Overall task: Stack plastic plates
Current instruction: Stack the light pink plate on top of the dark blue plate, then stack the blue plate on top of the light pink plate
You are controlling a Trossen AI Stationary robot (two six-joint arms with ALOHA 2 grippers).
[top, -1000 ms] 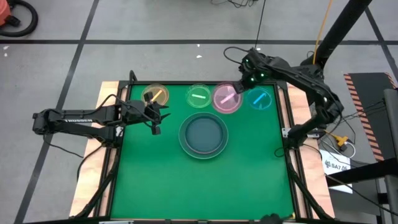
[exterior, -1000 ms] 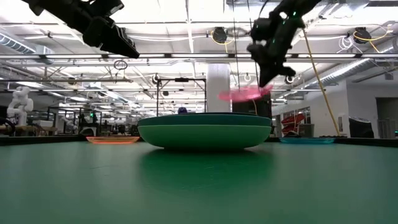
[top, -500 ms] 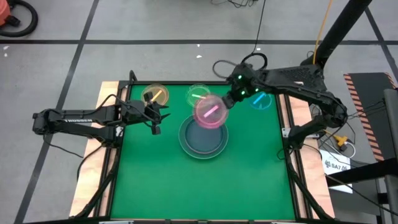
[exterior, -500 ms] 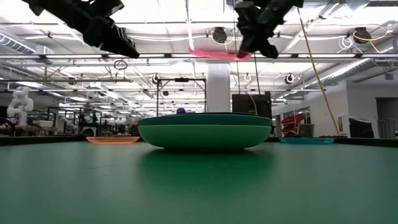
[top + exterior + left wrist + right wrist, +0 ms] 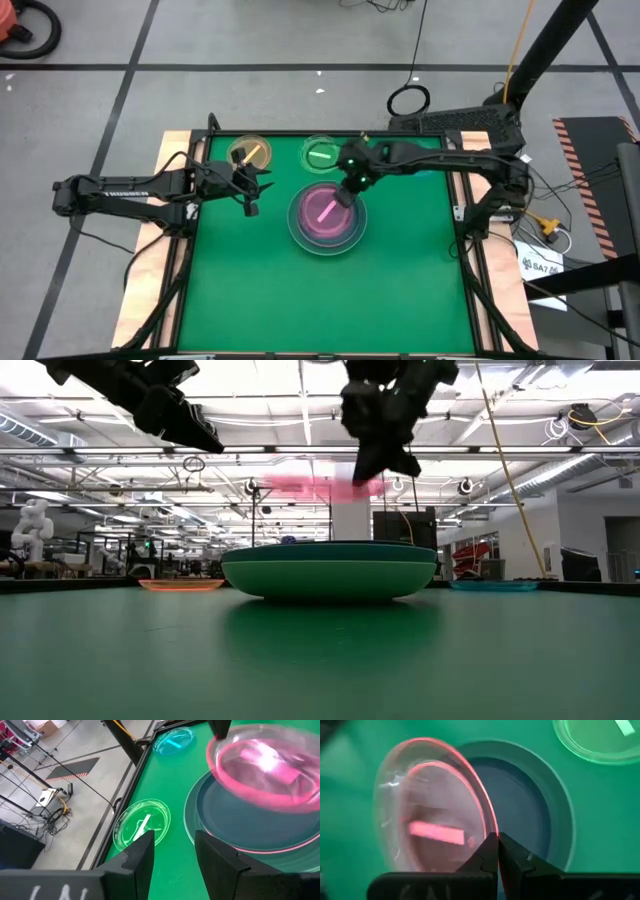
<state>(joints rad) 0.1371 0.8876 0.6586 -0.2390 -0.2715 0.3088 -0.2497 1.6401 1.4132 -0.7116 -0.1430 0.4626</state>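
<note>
Clamping the rim of the small pink plate (image 5: 324, 208), the right gripper (image 5: 346, 192) now holds it in the air above the stack of large plates (image 5: 326, 219) at mid-bench; half a second ago it hung higher, toward the small green plate (image 5: 320, 154). Left gripper (image 5: 250, 186) waits with fingers parted near the amber plate (image 5: 249, 153), unchanged. Legible writing: "SA7" on the white sheet at right.

My right gripper (image 5: 345, 192) holds a translucent pink plate (image 5: 325, 211) with a pink stripe above dark teal plates (image 5: 328, 567).

A green table mat (image 5: 260, 290) lies above a grey tiled floor (image 5: 120, 40).
</note>
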